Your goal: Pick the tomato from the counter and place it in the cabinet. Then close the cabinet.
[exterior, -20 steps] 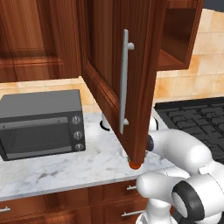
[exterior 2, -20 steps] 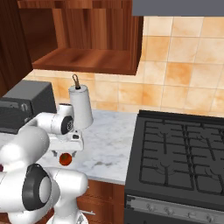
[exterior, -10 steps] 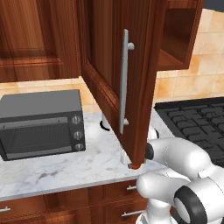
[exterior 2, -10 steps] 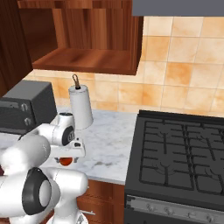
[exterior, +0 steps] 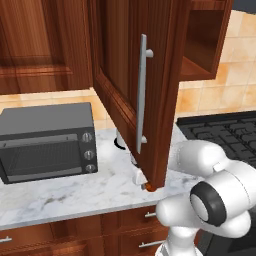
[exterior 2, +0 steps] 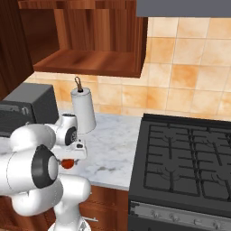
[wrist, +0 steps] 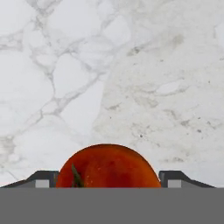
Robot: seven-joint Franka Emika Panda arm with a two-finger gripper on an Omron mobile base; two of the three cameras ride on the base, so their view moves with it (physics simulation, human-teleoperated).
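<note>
The arm has folded lower over the half second leading to this moment, bringing the claw point(wrist: 108, 178) down until the tomato point(wrist: 108, 167) sits squarely between its two dark fingertips point(wrist: 43, 178). In the hand view the tips stand apart, one on each side of the fruit, with no gaps showing, so the claw looks closed and holding it. The tomato rests on the marble tabletop point(wrist: 144, 78), near its front edge. In the right base view the tomato point(exterior 2: 67, 163) shows as a small red-orange ball tucked under the wrist, in front of the white paper-towel roll point(exterior 2: 82, 111). In the left base view just a sliver of the tomato point(exterior: 148, 187) peeks out below the bottom corner of the cabinet door point(exterior: 159, 85), which hangs open toward the camera with its long silver handle point(exterior: 142, 94) facing front. By the look of it, the reach is done and the next step is to lift the fruit toward the cabinet. To the left of the tomato, well apart, sits a dark toaster oven point(exterior: 47, 141); to its right lies the black stovetop point(exterior 2: 185, 158). The open door hangs to the left of the tomato, so it may stand in the way when lifting to the cabinet shelf point(exterior 2: 88, 61).
</note>
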